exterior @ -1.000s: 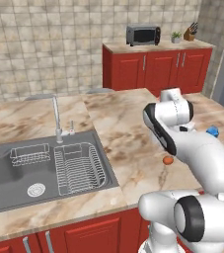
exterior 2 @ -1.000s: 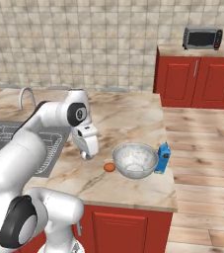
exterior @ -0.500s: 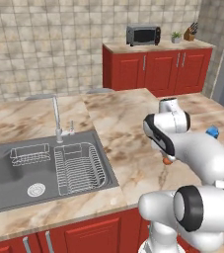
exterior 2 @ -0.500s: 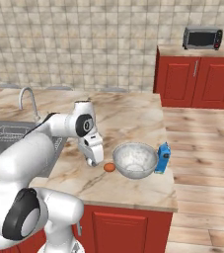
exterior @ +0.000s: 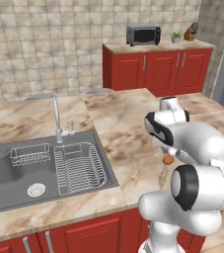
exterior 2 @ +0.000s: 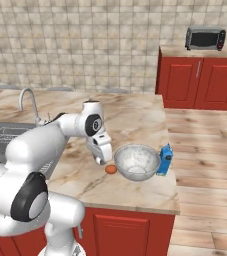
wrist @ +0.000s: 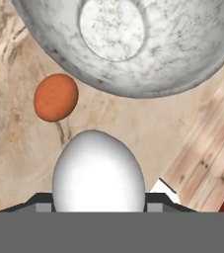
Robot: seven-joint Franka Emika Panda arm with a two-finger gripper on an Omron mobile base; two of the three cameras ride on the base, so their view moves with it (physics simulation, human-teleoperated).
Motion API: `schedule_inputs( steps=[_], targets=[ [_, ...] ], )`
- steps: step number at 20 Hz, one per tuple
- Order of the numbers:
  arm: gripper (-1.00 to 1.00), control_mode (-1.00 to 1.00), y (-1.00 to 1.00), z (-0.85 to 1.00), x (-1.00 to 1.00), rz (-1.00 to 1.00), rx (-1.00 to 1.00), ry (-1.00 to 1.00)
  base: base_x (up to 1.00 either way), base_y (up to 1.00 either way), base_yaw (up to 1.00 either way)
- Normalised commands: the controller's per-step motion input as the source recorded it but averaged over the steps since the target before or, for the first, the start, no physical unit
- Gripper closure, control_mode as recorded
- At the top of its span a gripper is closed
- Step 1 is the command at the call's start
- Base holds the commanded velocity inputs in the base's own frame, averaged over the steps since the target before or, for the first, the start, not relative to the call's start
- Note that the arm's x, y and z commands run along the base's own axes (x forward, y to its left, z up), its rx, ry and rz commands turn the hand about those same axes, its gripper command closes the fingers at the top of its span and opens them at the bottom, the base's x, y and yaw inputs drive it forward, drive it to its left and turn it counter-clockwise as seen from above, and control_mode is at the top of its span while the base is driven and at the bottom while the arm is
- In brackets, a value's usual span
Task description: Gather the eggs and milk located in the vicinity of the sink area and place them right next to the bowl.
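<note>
A white egg (wrist: pixel 97 170) is seen held in the hand (exterior 2: pixel 103 159), low over the counter (exterior 2: pixel 135 120). It should be set down gently beside the brown egg (exterior 2: pixel 111 169), just short of the bowl (exterior 2: pixel 137 162); the milk (exterior 2: pixel 164 159) stands beyond. Since 1 second ago, the hand has been lowered toward the bowl.

Speckled stone-like bowl (wrist: pixel 182 54) (matt), smooth egg (wrist: pixel 56 97), veined marble counter (exterior 2: pixel 135 120), steel sink (exterior: pixel 15 173).

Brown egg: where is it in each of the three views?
Left base view: egg at right of centre, beside the white arm.
Right base view: egg just left of the bowl.
Hand view: egg at left, apart from the bowl.
Shared landmark: marble counter.
</note>
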Motion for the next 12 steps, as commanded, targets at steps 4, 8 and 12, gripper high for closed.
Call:
schedule_inputs(
  steps=[4, 8, 12],
  targets=[
    [1.00, -1.00, -0.10, -0.07, -0.03, 0.00, 0.00, 0.00, 0.00, 0.00, 0.00],
    [1.00, -1.00, 0.00, -0.32, -0.24, 0.00, 0.00, 0.00, 0.00, 0.00, 0.00],
    [1.00, -1.00, 0.00, -0.27, -0.16, 0.00, 0.00, -0.01, 0.00, 0.00, 0.00]
  ],
)
